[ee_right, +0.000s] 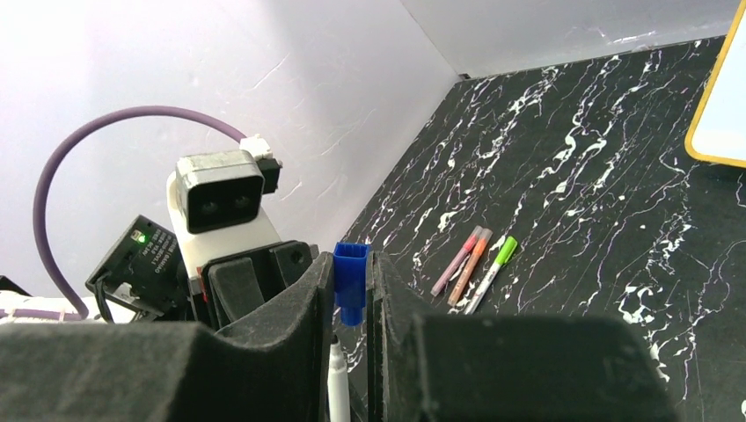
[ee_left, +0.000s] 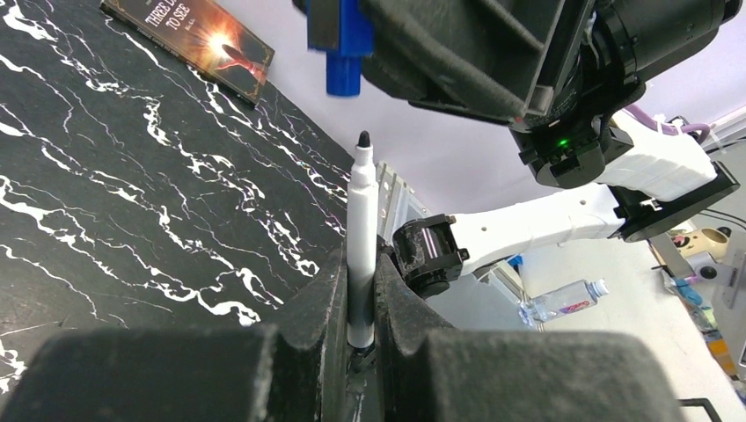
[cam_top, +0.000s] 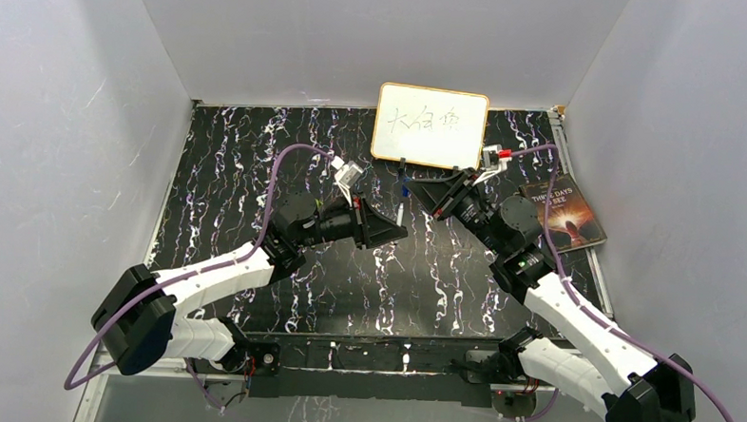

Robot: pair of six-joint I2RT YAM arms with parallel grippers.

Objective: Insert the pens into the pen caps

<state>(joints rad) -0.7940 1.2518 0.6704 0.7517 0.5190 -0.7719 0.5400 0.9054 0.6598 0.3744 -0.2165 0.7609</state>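
Observation:
My left gripper [ee_left: 361, 264] is shut on a white pen [ee_left: 362, 237] that stands upright with its black tip up. My right gripper [ee_right: 350, 264] is shut on a blue pen cap [ee_right: 351, 277], open end down. The cap [ee_left: 343, 53] hangs just above and slightly behind the pen tip, apart from it. In the right wrist view the pen [ee_right: 337, 382] shows right below the cap. From the top view, both grippers meet mid-table, left [cam_top: 395, 229] and right [cam_top: 416, 186]. Three pens lie side by side on the table, with mauve [ee_right: 456, 261], orange [ee_right: 471, 265] and green [ee_right: 491, 274] caps on.
A whiteboard [cam_top: 430, 125] with a yellow frame leans at the back of the table. A book [cam_top: 562, 214] lies at the right edge. White walls close in the black marbled table [cam_top: 219, 166] on three sides.

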